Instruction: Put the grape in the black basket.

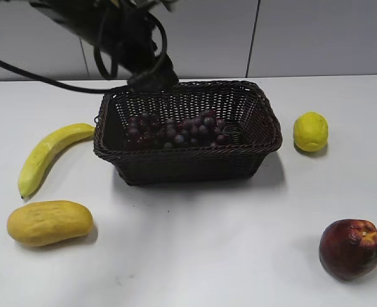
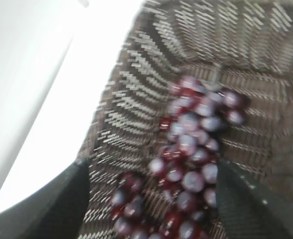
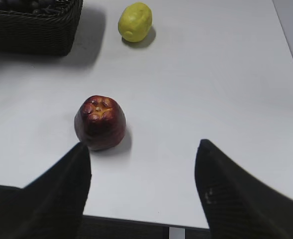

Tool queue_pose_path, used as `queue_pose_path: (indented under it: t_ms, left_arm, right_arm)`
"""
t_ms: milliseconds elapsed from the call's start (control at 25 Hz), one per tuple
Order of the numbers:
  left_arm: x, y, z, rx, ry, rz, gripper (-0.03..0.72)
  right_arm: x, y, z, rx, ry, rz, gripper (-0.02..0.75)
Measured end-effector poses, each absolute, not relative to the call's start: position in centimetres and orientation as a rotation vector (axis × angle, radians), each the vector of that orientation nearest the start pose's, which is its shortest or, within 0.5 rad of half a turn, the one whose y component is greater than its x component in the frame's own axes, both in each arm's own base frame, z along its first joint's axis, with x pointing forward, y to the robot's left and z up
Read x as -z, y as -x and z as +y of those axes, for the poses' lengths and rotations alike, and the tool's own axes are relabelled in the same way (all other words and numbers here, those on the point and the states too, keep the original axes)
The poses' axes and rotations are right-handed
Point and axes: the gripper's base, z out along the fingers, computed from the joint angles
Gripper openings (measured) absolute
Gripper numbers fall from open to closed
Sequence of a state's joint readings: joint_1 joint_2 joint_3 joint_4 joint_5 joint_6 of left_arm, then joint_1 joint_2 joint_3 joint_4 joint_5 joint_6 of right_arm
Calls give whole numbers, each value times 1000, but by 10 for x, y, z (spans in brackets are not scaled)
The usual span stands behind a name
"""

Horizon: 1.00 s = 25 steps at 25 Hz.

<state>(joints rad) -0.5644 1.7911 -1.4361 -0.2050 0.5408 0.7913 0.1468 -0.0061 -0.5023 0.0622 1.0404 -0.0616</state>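
The grape [image 1: 175, 131], a bunch of glossy dark red and purple grapes, lies on the floor of the black basket [image 1: 188, 167]. In the left wrist view the grape [image 2: 188, 159] fills the middle, resting on the woven basket floor [image 2: 131, 114]. My left gripper [image 2: 153, 172] is open, its two dark fingers apart on either side of the bunch and above it. In the exterior view the left arm [image 1: 146, 70] hangs over the basket's back left rim. My right gripper [image 3: 141, 154] is open and empty above the table's front right.
A banana [image 1: 47, 153] and a yellow-orange oblong fruit [image 1: 49, 222] lie left of the basket. A lemon [image 1: 310, 131] sits to its right. A dark red apple-like fruit [image 1: 351, 248] sits at front right, just ahead of the right gripper's left finger [image 3: 100, 122].
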Motion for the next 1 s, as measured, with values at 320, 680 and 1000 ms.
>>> queue_pose_path:
  t_ms: [320,680,1000]
  left_arm:
    - [-312,-333,-148,180,-960,2381,584]
    - [-305,-327,-63,102,-479,2861,581]
    - [-317,-298,-22,85,-199,2871,563]
  right_arm:
    - [-280,6,4,-128,212,2005,498]
    - [-280,6,4,-128,212,2005,498]
    - [-280,6,4,-128,212,2005,498]
